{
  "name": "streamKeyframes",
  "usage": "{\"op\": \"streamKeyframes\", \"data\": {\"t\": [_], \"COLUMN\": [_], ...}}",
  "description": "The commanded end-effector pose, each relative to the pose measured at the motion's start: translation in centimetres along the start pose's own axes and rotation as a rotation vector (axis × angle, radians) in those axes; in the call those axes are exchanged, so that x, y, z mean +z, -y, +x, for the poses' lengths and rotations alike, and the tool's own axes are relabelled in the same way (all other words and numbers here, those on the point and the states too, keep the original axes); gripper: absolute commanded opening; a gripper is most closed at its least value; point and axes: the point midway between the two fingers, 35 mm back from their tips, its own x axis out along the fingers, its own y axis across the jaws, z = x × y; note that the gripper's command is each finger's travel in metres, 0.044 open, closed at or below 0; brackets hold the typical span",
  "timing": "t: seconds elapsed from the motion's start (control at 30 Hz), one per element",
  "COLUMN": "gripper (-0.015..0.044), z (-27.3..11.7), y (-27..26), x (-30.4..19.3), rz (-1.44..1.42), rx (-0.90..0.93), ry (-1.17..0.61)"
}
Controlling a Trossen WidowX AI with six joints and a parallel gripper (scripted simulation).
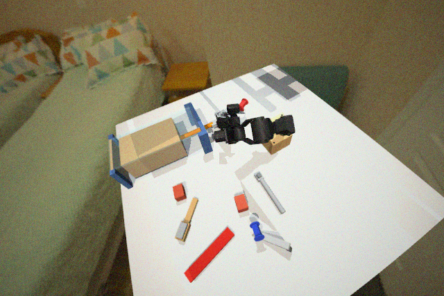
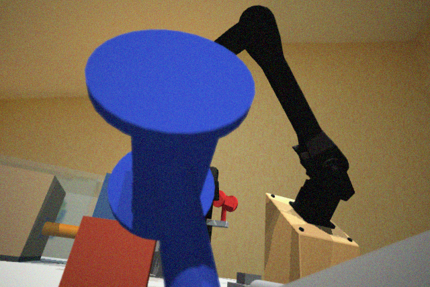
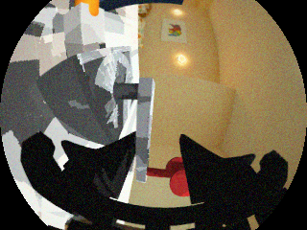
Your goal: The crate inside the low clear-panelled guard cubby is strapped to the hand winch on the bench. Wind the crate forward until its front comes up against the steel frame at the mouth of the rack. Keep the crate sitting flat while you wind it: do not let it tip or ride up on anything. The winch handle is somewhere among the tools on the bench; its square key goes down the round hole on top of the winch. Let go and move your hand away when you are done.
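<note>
The tan crate (image 1: 154, 145) (image 2: 21, 210) sits flat in the clear-panelled cubby. A gap separates its front from the blue frame (image 1: 205, 140) (image 2: 101, 197) at the mouth. An orange strap (image 1: 189, 133) (image 2: 62, 229) runs from it through the frame. The grey winch (image 3: 67, 103) is mostly hidden by the arm in the top view. The handle's grey arm (image 3: 145, 120) (image 2: 218, 223) stands over it on a dark key shaft (image 3: 126, 91); how deep the key sits is unclear. My gripper (image 3: 160, 136) is open, fingertips either side of the handle arm in the wrist view, near its red knob (image 3: 178, 184) (image 1: 243, 104) (image 2: 230, 203).
Two red blocks (image 1: 179, 192) (image 1: 241, 202), a brush (image 1: 183, 229), a red bar (image 1: 209, 254), a grey socket tool (image 1: 270, 193) and a blue-knobbed crank (image 1: 257, 231) (image 2: 170, 82) lie on the bench. The arm stands on a wooden base (image 1: 279, 143) (image 2: 322, 256).
</note>
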Motion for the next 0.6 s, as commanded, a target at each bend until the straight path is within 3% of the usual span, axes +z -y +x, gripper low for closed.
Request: {"op": "streamKeyframes", "data": {"t": [0.0,0.57], "gripper": [0.0240,0.0240], "z": [0.00,-0.23], "y": [0.17,-0.03], "x": [-0.05,0.07], "rz": [-0.007,-0.001], "rx": [-0.010,0.001], "ry": [-0.001,0.001]}}
